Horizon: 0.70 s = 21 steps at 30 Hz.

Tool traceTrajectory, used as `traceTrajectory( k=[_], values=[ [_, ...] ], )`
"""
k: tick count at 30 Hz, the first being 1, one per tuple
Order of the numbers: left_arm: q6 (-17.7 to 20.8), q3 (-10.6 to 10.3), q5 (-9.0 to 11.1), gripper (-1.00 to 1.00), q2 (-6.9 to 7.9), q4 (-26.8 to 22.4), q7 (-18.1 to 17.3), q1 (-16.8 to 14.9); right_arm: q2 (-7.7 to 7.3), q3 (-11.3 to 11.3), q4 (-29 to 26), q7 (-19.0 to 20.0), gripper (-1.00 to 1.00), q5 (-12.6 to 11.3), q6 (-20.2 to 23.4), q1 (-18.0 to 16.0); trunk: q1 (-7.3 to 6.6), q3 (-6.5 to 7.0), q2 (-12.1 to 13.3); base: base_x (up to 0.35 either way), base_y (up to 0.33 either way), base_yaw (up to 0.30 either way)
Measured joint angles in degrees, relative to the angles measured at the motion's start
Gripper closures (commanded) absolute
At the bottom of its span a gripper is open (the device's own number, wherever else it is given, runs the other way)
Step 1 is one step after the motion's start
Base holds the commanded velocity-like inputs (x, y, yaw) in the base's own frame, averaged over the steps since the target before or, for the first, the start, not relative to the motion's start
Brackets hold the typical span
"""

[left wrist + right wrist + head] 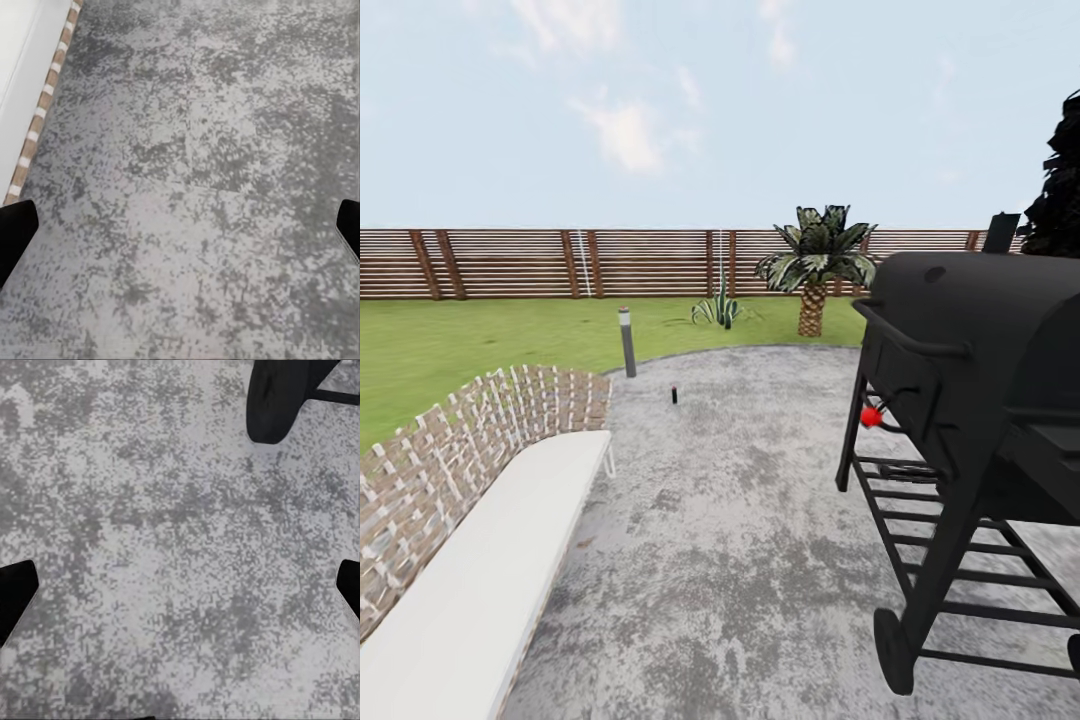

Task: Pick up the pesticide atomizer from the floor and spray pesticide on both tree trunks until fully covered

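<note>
The head view is looking over a grey stone floor [740, 560] toward a green lawn [480, 345] and a brown wooden fence [540, 262] under a pale sky. The small dark spray bottle [674, 394] is standing upright on the floor, a little left of the middle of the frame and near the edge of the lawn; it is too small to tell any detail. Just to its upper left a thin grey lamp post [627, 341] is standing at the border of the grass. A low palm plant [815, 265] is growing in front of the fence, right of centre. A big black grill [970, 420] on wheels is taking the right side, and a white bench [480, 570] with a woven back is running along the lower left.

The left gripper [180, 232] is hanging over bare floor, its dark fingertips [15, 229] showing at both side edges, wide apart and holding nothing. The right gripper [180, 592] is also spread wide and empty, over the floor, with a black grill wheel [277, 397] in the upper right of its frame.
</note>
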Motion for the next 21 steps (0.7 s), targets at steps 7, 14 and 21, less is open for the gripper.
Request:
traceTrajectory(
  k=[7,14,21],
  values=[
    [0.0,0.0,0.0,-1.00,0.00,0.0,0.0,0.0,0.00,0.0,0.0,0.0,-1.00,0.0,0.0,0.0,0.00,0.00,0.0,0.350,0.055,0.000],
    [0.0,0.0,0.0,-1.00,0.00,0.0,0.0,0.0,0.00,0.0,0.0,0.0,-1.00,0.0,0.1,0.0,0.00,0.00,0.0,0.350,0.078,0.000],
    [0.0,0.0,0.0,-1.00,0.00,0.0,0.0,0.0,0.00,0.0,0.0,0.0,-1.00,0.0,0.1,0.0,0.00,0.00,0.0,0.350,0.086,0.000]
  ],
)
